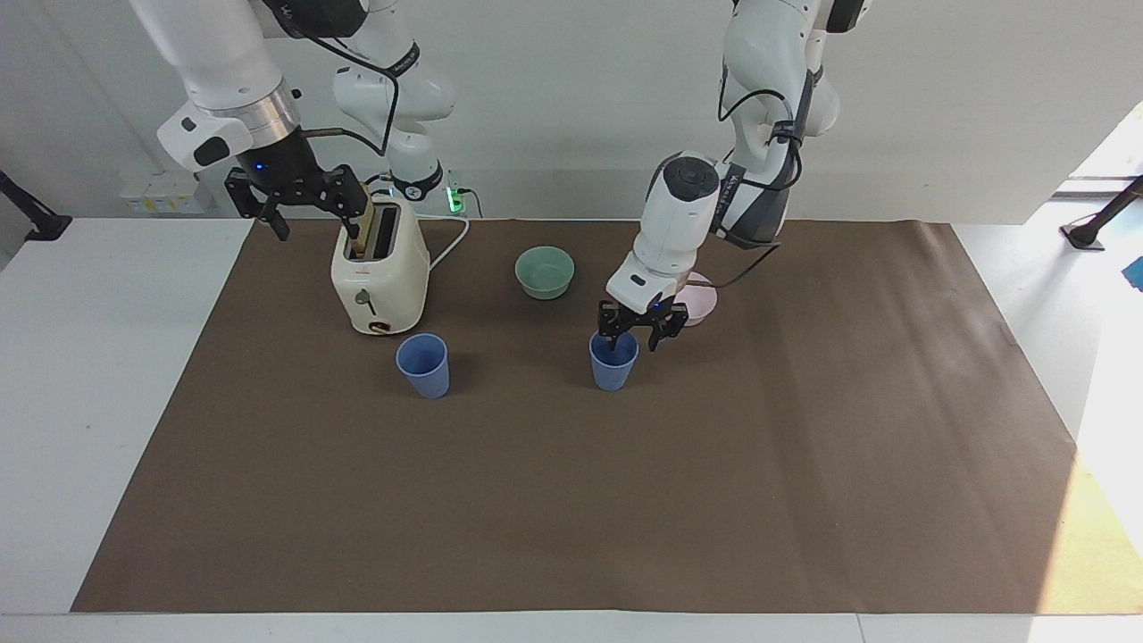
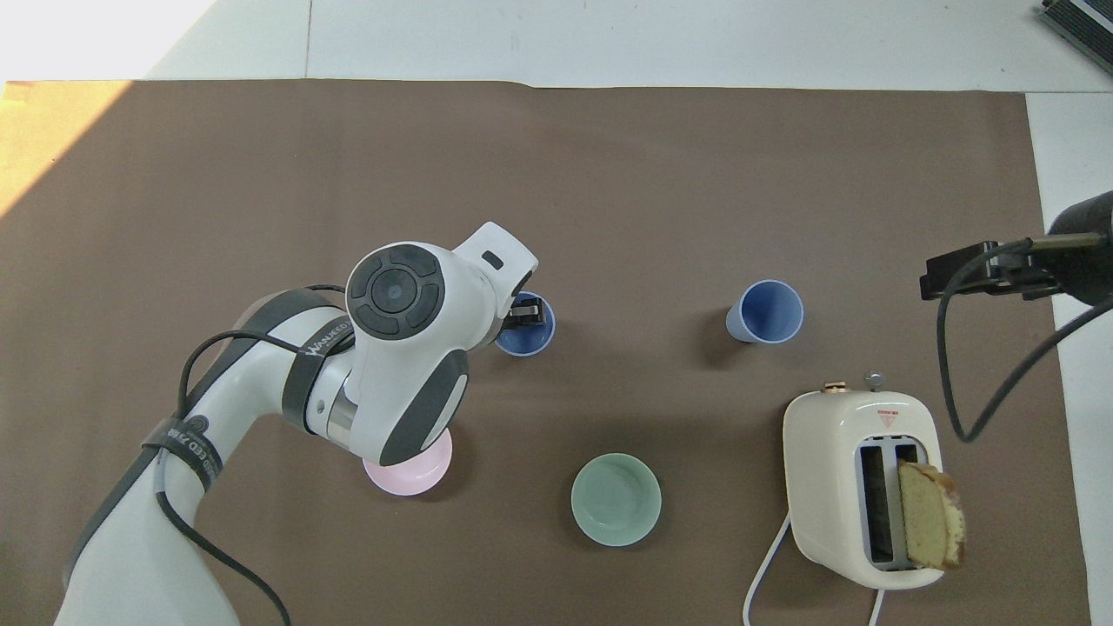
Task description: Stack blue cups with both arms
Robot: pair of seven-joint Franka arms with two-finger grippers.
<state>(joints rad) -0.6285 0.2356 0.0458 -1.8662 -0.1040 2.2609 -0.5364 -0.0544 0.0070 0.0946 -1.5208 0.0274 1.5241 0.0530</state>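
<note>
One blue cup (image 1: 613,363) stands upright on the brown mat; it also shows in the overhead view (image 2: 525,330). My left gripper (image 1: 635,338) is open just above it, with one finger over the cup's mouth and the other outside the rim. It partly covers the cup in the overhead view (image 2: 523,310). The second blue cup (image 1: 423,365) stands upright toward the right arm's end (image 2: 767,311), next to the toaster. My right gripper (image 1: 295,204) is open and empty, and it waits up in the air beside the toaster's top (image 2: 974,269).
A cream toaster (image 1: 379,268) with a bread slice (image 2: 930,515) in one slot stands near the right arm. A teal bowl (image 1: 545,271) and a pink bowl (image 1: 703,304) sit nearer to the robots than the cups. The brown mat (image 1: 571,500) covers the table.
</note>
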